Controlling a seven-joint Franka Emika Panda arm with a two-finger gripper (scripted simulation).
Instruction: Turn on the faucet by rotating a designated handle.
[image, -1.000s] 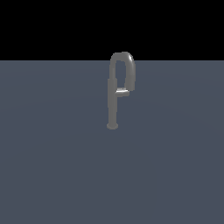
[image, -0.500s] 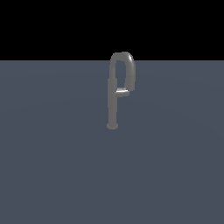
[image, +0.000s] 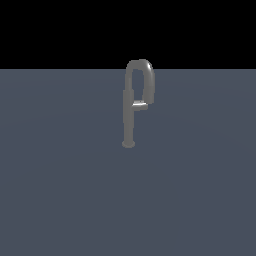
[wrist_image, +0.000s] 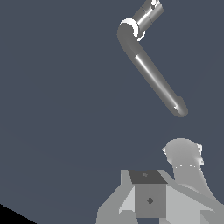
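In the exterior view the faucet stands upright on the grey floor, a slim grey post with a round base and a gooseneck spout bending to the exterior view's right. The handle is a short bar sticking out of the post's middle toward the exterior view's right, under the spout. In the wrist view the faucet shows as a bent grey tube, and I cannot tell which part there is the handle. My gripper shows only at the wrist view's edge, apart from the faucet and holding nothing. The arm is out of the exterior view.
A flat grey floor runs all around the faucet, with black background behind it. No other objects show.
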